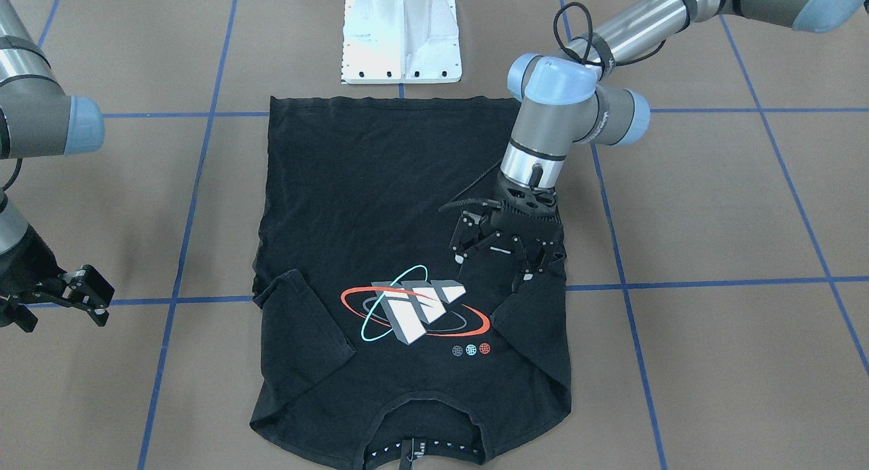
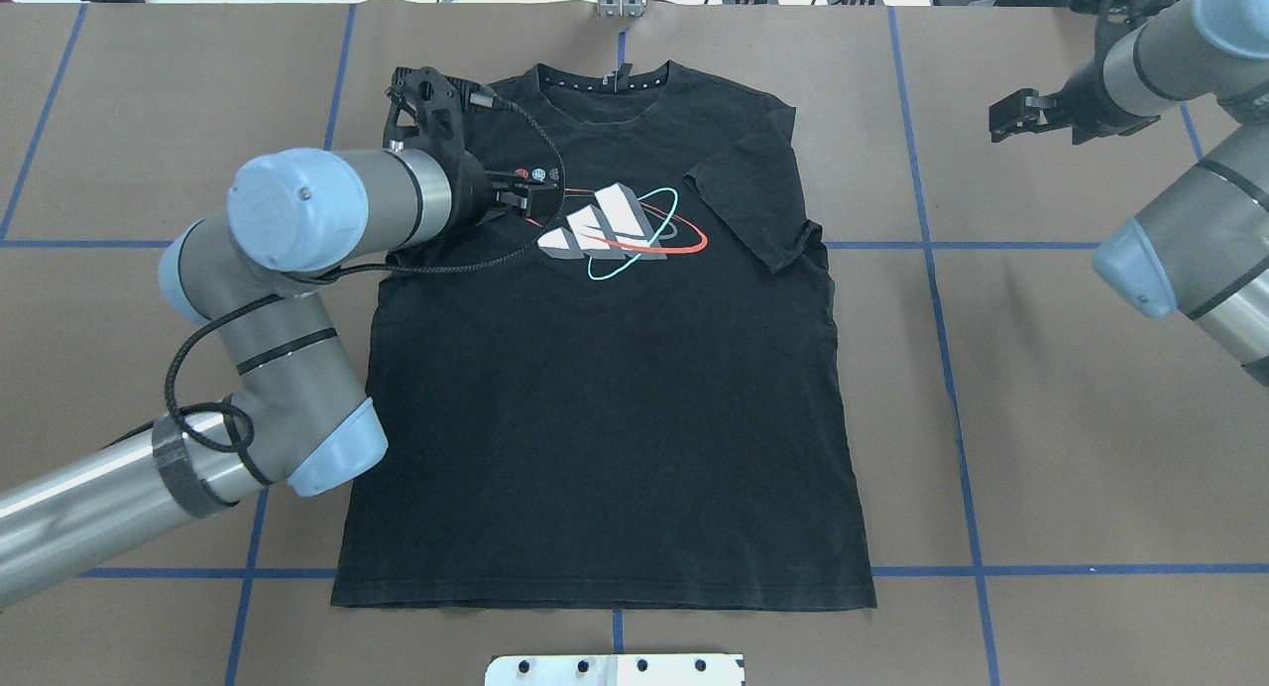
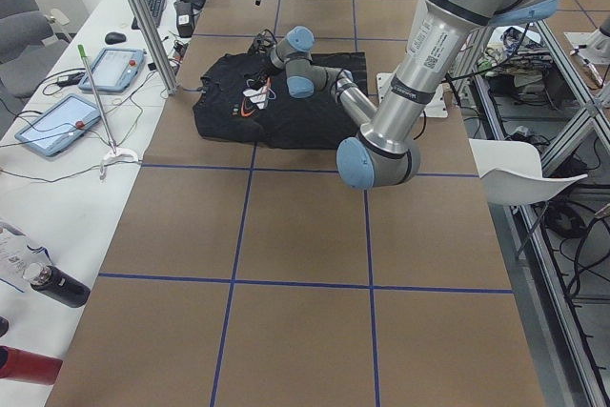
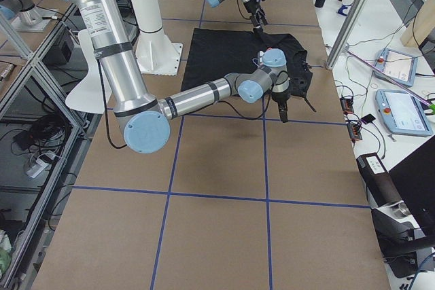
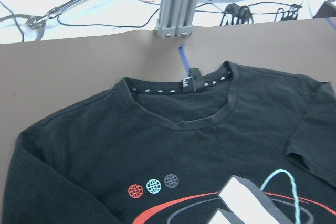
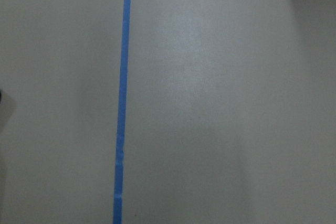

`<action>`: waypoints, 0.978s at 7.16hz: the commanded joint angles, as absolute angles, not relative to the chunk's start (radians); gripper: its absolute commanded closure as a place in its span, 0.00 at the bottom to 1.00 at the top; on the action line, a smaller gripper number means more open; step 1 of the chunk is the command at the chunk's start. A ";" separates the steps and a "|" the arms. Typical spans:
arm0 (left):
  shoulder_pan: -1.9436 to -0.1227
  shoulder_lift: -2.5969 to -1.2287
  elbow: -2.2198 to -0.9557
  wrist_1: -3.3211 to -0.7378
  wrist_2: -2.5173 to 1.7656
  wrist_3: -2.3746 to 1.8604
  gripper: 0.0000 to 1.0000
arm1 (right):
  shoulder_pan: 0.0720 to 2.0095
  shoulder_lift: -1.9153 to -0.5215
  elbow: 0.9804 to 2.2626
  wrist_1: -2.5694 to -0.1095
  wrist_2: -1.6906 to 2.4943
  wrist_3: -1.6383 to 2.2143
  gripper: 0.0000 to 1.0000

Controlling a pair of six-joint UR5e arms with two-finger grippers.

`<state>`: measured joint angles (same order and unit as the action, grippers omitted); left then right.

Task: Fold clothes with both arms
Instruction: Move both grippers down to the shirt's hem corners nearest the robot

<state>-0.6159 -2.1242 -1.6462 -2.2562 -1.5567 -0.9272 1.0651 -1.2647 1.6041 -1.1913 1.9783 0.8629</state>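
On brown tabletop (image 2: pixel 1041 418): black T-shirt (image 2: pixel 615 389), logo up, sleeves folded inward. Left gripper (image 1: pixel 497 256) well above one shoulder, jaws apart. Right gripper (image 1: pixel 64 305) off the cloth, jaws apart.

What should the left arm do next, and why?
Probably move the left gripper across to a hem corner of the T-shirt: its jaws look open, the sleeve beneath already lies folded inward like the other sleeve, and the right gripper hovers off the cloth.

The T-shirt (image 2: pixel 605 418) lies centred on the table (image 2: pixel 1071 448), collar far; the left gripper (image 1: pixel 493 263) is over its left part, the right gripper (image 2: pixel 1009 118) well apart, far right.
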 commanded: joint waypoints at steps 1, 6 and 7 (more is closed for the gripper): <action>-0.580 -1.946 -1.817 -2.267 -1.562 -0.930 0.00 | 0.992 -1.362 1.806 -1.260 1.979 0.970 0.00; -0.381 -1.522 -2.028 -2.298 -1.545 -1.132 0.00 | 0.337 -1.471 2.239 -1.459 1.575 1.395 0.00; -0.341 -1.496 -2.028 -2.298 -1.542 -1.165 0.00 | 0.252 -1.501 2.249 -1.457 1.521 1.445 0.00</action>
<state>-0.3986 -1.5544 -2.0058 -2.2963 -1.5481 -1.1208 0.3747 -1.4675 2.2243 -1.4573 1.6039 1.3728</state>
